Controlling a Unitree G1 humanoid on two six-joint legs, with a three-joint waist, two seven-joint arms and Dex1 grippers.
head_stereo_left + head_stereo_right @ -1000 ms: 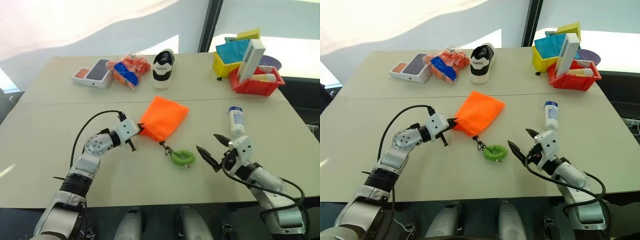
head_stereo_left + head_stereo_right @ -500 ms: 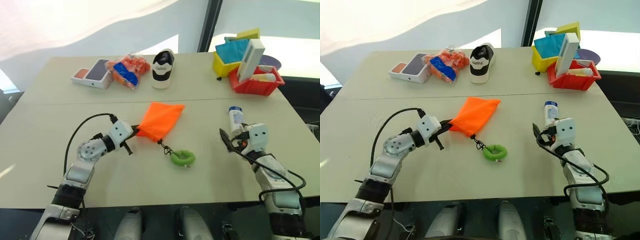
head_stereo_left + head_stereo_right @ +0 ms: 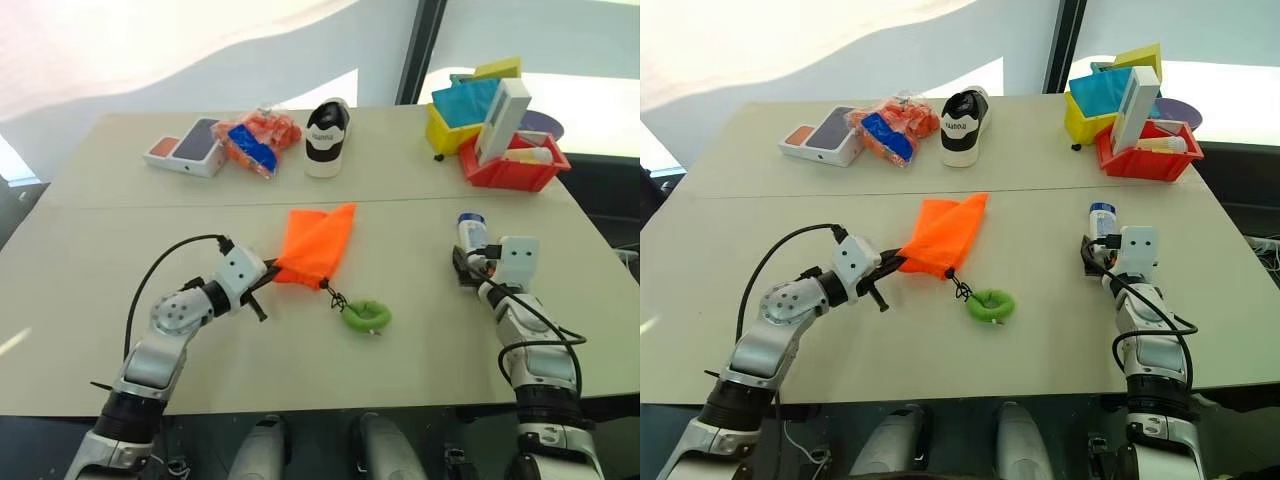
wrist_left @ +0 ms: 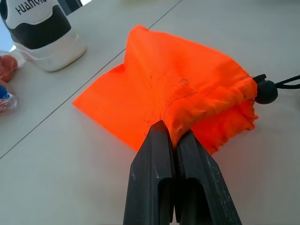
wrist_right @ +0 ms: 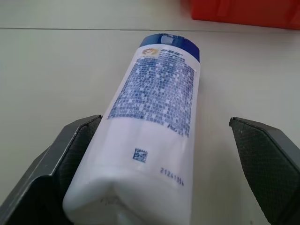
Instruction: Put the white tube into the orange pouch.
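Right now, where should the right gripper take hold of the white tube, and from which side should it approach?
Probably the wide white body below the label. The white tube lies flat on the table, flat crimped end toward the right gripper, blue cap away. The open fingers already stand either side of it, so keep coming level from that end and close across its sides.

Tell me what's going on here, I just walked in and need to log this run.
A two-armed robot is working at a table. Its left end effector is shut on the mouth edge of the orange pouch, lifting that edge. Its right end effector is open around the white tube, which lies on the table between the two fingers and is not yet gripped. The tube is not in the pouch.
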